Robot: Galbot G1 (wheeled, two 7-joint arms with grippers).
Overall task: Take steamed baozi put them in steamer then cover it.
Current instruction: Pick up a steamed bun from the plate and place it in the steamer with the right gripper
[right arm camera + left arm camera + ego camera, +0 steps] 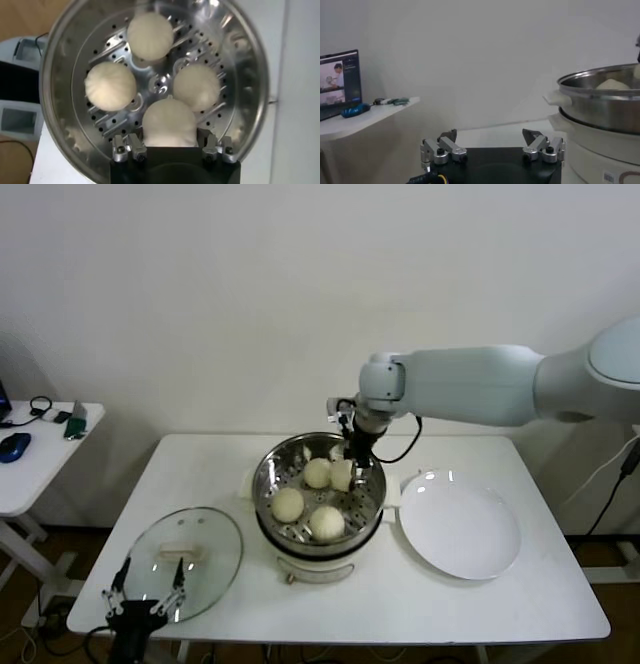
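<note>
The steamer (264, 484) stands mid-table, a shiny steel pot on a white base. Three steamed baozi (317, 472) (287, 504) (327, 523) rest on its perforated tray. My right gripper (350, 460) reaches into the pot from the far side and is shut on the fourth baozi (342, 476), low over the tray. In the right wrist view the fingers press both sides of that baozi (169, 120), with the other three (150, 35) (110, 85) (196, 87) beyond it. The cover (205, 569), a glass lid, lies flat at the front left. My left gripper (148, 596) hovers open at its near edge.
An empty white plate (460, 529) lies to the right of the steamer. A small white side table (40, 454) with a mouse and cables stands off the left end. In the left wrist view the steamer (600, 105) rises to one side of the open gripper (492, 135).
</note>
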